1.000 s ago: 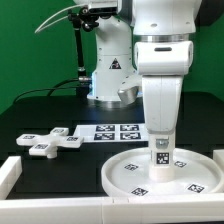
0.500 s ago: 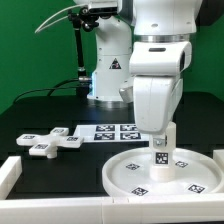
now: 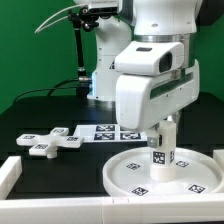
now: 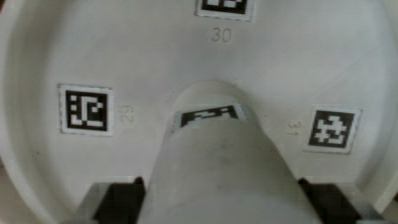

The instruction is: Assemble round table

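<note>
The large round rimmed white disc point(image 3: 160, 172) lies on the table at the front right of the exterior view, tags on its face. The short white cylindrical post point(image 3: 162, 146) stands upright on the disc's middle, a tag on its side. My gripper point(image 3: 164, 124) is shut on the post's top, the hand turned about the post. In the wrist view the post point(image 4: 221, 160) fills the gap between my two dark fingertips point(image 4: 121, 197), over the disc point(image 4: 107, 50). The cross-shaped foot piece point(image 3: 52, 141) lies at the exterior view's left.
The marker board point(image 3: 112, 131) lies flat behind the disc. A white rail point(image 3: 12, 172) borders the table's front left edge. The arm's base point(image 3: 108, 70) stands at the back against a green backdrop.
My wrist has turned about the upright post while holding it, the hand's body swinging toward the exterior view's left. The post and the disc stay in place.
</note>
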Controlling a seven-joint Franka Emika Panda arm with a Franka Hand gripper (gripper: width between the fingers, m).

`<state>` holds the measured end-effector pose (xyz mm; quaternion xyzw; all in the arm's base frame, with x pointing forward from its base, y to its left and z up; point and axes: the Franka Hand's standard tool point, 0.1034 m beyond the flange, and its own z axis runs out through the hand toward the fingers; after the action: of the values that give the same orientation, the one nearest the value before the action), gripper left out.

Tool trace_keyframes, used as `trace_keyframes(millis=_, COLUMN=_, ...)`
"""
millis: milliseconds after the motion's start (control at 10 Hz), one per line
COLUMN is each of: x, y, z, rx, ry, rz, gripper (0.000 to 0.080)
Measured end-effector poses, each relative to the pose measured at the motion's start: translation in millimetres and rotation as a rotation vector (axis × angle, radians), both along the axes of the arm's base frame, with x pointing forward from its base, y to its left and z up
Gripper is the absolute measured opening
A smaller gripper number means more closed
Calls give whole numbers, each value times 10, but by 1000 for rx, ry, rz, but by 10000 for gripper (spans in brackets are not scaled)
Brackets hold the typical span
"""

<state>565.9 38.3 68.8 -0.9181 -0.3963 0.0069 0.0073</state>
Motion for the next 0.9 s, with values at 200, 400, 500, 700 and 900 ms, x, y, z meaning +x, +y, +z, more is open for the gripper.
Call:
trace_keyframes(millis=200, x=-1, y=1, z=0, rx=1, ry=2, rz=-229, gripper=409)
trace_keyframes(millis=400, x=-3, y=16, z=-4, rx=-4, ry=-6, rz=-373, gripper=409)
trace_keyframes(millis=500, x=-4, y=14, z=-5, rx=-5, ry=-5, rz=-438, gripper=409)
trace_keyframes(millis=700, x=-5, y=13, z=-6, rx=-6, ry=-3, rz=-533, gripper=409)
trace_keyframes(millis=900, x=-7, y=11, z=-12, rx=-6, ry=-2, rz=-574, gripper=409)
